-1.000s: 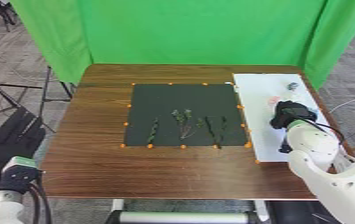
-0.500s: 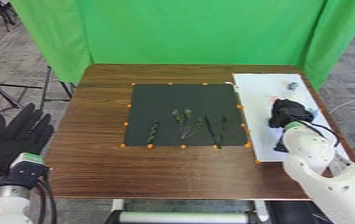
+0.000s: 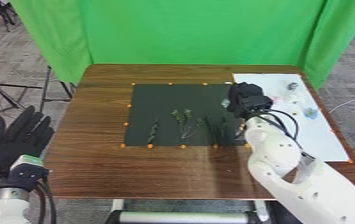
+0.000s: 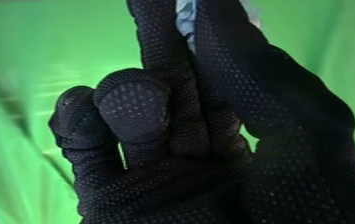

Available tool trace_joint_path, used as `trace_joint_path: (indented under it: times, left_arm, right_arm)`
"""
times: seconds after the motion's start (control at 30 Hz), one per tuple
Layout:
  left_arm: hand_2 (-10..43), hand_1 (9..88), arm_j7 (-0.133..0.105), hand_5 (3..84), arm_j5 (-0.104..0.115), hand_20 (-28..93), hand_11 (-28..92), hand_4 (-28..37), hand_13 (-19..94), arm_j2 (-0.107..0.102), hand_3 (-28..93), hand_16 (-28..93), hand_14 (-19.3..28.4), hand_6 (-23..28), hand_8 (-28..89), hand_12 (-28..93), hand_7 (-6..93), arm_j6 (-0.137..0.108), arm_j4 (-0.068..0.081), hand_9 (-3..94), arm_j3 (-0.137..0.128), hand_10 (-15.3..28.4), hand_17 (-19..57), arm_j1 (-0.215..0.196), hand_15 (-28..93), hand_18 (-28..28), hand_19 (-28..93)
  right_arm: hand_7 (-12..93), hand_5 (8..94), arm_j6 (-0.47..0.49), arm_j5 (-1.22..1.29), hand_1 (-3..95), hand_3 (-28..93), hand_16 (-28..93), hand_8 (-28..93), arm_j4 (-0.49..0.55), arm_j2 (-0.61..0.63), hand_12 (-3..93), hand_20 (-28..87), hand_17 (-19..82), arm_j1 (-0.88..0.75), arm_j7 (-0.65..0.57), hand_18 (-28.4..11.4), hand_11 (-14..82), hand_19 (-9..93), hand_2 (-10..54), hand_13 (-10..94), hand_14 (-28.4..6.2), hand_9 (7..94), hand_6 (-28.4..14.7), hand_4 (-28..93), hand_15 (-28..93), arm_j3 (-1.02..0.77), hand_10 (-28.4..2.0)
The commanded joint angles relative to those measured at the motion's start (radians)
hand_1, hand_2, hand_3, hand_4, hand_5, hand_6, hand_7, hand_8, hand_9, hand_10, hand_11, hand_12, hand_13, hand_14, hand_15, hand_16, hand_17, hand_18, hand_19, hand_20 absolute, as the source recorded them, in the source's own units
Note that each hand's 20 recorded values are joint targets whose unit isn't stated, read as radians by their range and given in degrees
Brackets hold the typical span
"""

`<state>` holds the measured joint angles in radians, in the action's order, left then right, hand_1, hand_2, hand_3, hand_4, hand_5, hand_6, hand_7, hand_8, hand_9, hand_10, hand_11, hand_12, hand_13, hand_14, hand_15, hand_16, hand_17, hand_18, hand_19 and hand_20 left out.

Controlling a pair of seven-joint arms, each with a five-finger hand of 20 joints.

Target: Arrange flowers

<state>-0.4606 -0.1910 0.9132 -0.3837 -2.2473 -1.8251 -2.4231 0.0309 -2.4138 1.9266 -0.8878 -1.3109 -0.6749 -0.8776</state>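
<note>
A brown wooden desk (image 3: 89,170) stands before a bright green fabric curtain (image 3: 191,35). In the middle of the head view, a flat black square mat (image 3: 169,97) lies on the desk, with small orange dots around its edges. On the lower half of the mat are a dark green, narrow leafy stem (image 3: 153,132) at its left, a thin branching green sprig (image 3: 186,125) near its middle, and slender dark stems (image 3: 214,132) toward its right.

The robot's right hand (image 3: 249,100), in black fabric, is right of centre, over the place where the mat meets a long white board (image 3: 329,142). Its thumb and a finger are together, clamped on a small pale blue, soft-looking flower piece (image 4: 186,22), seen between them in the right wrist view.

On the board, a small grey-blue flower piece (image 3: 292,86) lies near the upper right of the frame, and a light blue one (image 3: 311,113) lies below it.

The black-gloved left hand (image 3: 16,142) is beside the desk at the frame's left, its fingers straight and apart, holding nothing.
</note>
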Motion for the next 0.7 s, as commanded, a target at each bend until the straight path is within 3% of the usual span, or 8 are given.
trace_joint_path:
  times: [0.03, 0.2, 0.3, 0.7]
  left_arm:
    - [11.4, 21.3, 0.013, 35.1, -0.005, 7, 20, -28.3, 19, 0.002, 71, -10, 12.4, 7.1, -11, 8, 16.0, -0.003, 0.019, 29.7, 0.036, 13.0, -4.3, 0.027, 30, 8.7, 22]
    - [11.4, 21.4, 0.016, 35.1, -0.005, 7, 20, -28.3, 19, -0.016, 71, -9, 12.4, 7.2, -11, 8, 15.9, 0.000, 0.032, 29.6, 0.066, 13.1, -4.3, 0.068, 30, 8.6, 22]
    - [11.4, 21.4, 0.032, 35.1, -0.010, 7, 20, -28.3, 19, -0.022, 71, -9, 12.4, 7.1, -11, 8, 15.8, 0.000, 0.038, 29.5, 0.074, 13.0, -4.4, 0.087, 30, 8.7, 22]
    - [11.3, 21.3, 0.062, 35.0, -0.019, 7, 20, -28.3, 19, -0.039, 71, -9, 12.6, 7.1, -11, 8, 16.0, -0.005, 0.040, 29.6, 0.065, 13.1, -4.4, 0.097, 31, 8.7, 22]
  right_arm:
    - [28, 78.6, -0.025, 0.026, 58.4, 71, 32, 5, -0.056, -0.181, 34.3, 40, 44, 0.187, 0.124, -23.0, 5.4, 93, -9.5, 75, -9.0, 86.0, -0.8, -28, 70, 0.170, -8.7]
    - [28, 78.5, 0.044, 0.065, 58.3, 71, 32, 5, -0.154, -0.269, 34.1, 39, 44, 0.272, 0.145, -23.1, 5.5, 93, -9.5, 75, -9.2, 86.1, -0.7, -28, 70, 0.297, -8.9]
    - [28, 78.4, 0.065, 0.051, 58.3, 71, 32, 5, -0.193, -0.297, 34.1, 39, 44, 0.288, 0.152, -23.1, 5.5, 93, -9.5, 75, -9.2, 86.0, -0.8, -28, 69, 0.334, -8.9]
    - [29, 77.9, 0.049, 0.006, 57.9, 72, 31, 4, -0.342, -0.400, 33.6, 38, 45, 0.362, 0.073, -23.5, 5.5, 93, -9.5, 76, -9.0, 85.9, -0.7, -28, 68, 0.466, -9.6]
